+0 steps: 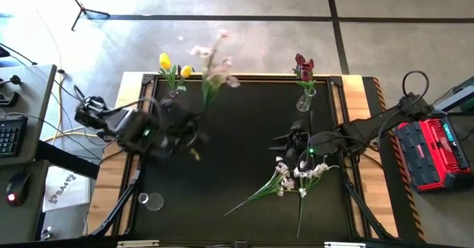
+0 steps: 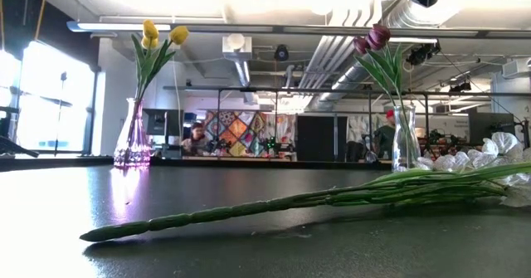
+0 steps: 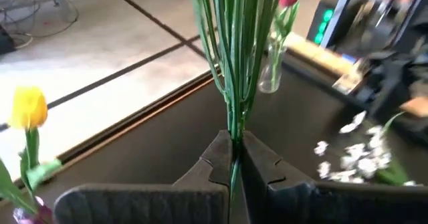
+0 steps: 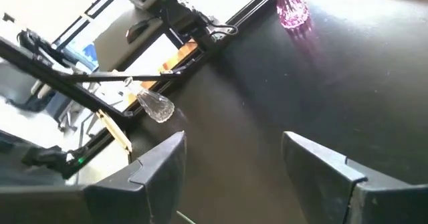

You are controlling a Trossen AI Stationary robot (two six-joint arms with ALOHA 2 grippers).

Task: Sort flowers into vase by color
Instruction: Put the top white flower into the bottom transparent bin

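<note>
Left gripper (image 3: 232, 158) was clamped on a white-blossom spray (image 1: 212, 64), stems upright above the black tabletop (image 1: 229, 152). Just beyond: pink vase (image 2: 132, 137) w/ yellow tulips (image 2: 158, 36). Right gripper (image 4: 234, 157) hung w/ fingers apart over more white sprays (image 1: 296, 175); red tulips (image 1: 304, 67) farther back. Concrete floor (image 1: 244, 0), office rm behind.

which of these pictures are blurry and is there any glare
High view: the left gripper and its white spray are motion-smeared. Left wrist view: the stems are sharp, the background soft. Low view: bright window glare at left, sheen on the table.
</note>
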